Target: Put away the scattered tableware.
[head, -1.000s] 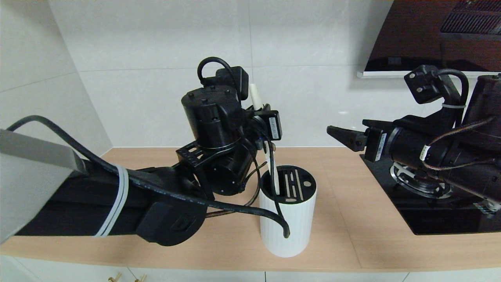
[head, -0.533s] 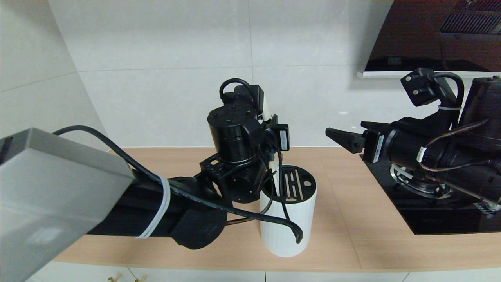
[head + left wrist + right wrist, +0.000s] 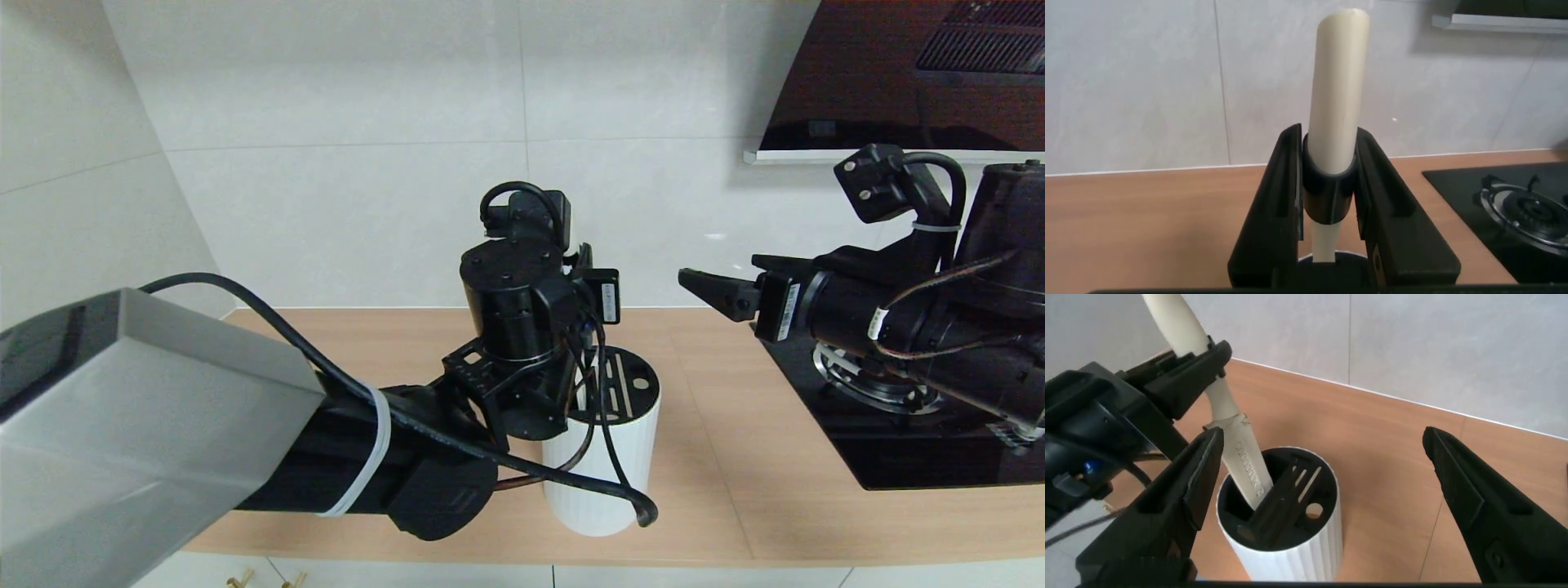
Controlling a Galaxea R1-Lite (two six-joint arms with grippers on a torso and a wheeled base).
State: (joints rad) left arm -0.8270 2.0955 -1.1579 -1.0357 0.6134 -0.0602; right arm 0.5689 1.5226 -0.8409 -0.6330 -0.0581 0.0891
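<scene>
A white ribbed knife holder (image 3: 604, 474) with a black slotted top (image 3: 1290, 498) stands on the wooden counter. My left gripper (image 3: 1329, 175) is shut on the cream handle of a knife (image 3: 1335, 98), held upright right above the holder. In the right wrist view the knife's blade (image 3: 1245, 457) dips into an opening at the holder's rim, with the left gripper (image 3: 1204, 371) clamped just above it. My right gripper (image 3: 718, 282) hangs open in the air to the right of the holder, its fingers (image 3: 1192, 498) wide apart and holding nothing.
A black gas cooktop (image 3: 882, 408) is set into the counter (image 3: 735, 490) at the right, under a dark range hood (image 3: 914, 73). A tiled wall runs along the back. Bare counter lies between holder and cooktop.
My left arm has shifted right and come down, sinking the knife deeper into the holder. The right arm has barely moved.
</scene>
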